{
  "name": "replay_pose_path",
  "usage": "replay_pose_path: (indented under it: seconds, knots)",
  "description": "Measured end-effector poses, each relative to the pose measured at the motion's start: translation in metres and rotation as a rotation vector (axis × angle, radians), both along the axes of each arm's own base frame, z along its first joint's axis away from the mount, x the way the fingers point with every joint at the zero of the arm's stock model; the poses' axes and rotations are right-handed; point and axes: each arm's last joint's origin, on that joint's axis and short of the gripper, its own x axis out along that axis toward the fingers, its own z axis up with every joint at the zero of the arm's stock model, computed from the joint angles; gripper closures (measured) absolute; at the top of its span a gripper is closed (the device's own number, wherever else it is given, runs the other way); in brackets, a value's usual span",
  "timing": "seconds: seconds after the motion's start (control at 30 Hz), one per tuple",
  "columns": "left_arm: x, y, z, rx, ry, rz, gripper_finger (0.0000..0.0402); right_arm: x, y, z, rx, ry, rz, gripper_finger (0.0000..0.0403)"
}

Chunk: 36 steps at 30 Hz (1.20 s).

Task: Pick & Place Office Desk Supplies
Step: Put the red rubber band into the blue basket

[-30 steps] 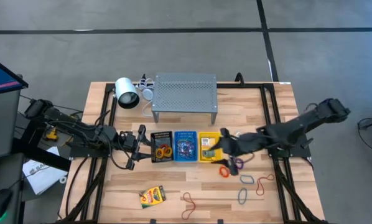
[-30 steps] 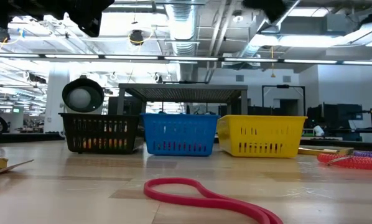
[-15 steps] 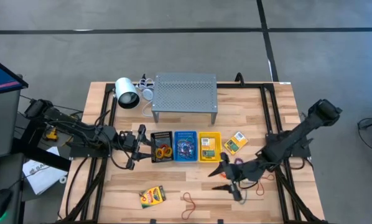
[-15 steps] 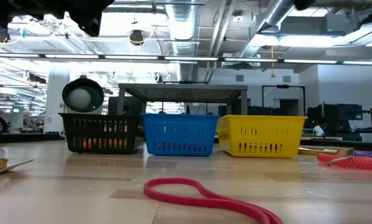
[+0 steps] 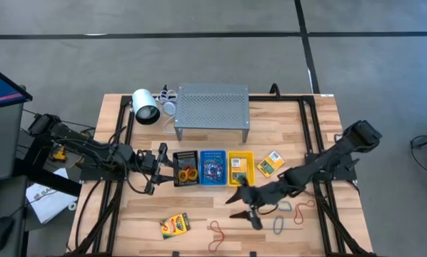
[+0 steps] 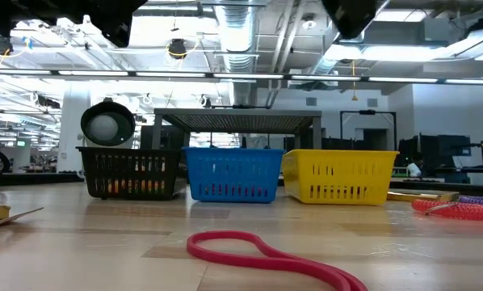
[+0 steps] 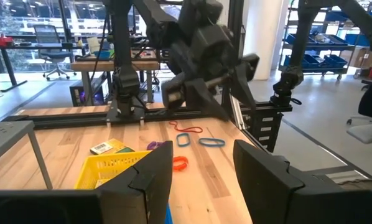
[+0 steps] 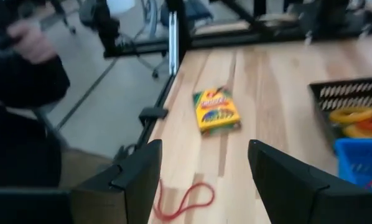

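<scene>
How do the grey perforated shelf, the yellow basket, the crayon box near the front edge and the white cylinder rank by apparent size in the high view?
1. Grey perforated shelf, clearly largest.
2. Yellow basket, white cylinder and crayon box: too alike to rank.

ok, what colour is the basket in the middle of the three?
Blue, between the black and yellow ones; clearest in the low view.
</scene>
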Motion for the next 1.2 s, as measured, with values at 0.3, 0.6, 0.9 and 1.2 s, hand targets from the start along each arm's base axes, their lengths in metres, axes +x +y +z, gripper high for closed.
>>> replay_pose_path:
  seconds: [0.3,0.6,0.9,1.2]
  knots:
    - [0.000,0.000,0.000,-0.010,0.006,-0.003,0.0238,0.033,0.016,-0.028,-0.143,0.273,0.030,0.0168]
    - [0.006,-0.003,-0.006,-0.060,0.037,-0.013,0.0238,0.069,0.031,-0.055,-0.262,0.344,0.088,0.0168]
    - [0.020,-0.015,-0.013,-0.082,-0.009,-0.049,0.0238,0.084,0.039,-0.075,-0.313,0.373,0.111,0.0168]
    - [0.020,-0.024,-0.012,-0.096,-0.046,-0.091,0.0238,0.084,0.041,-0.081,-0.348,0.362,0.100,0.0185]
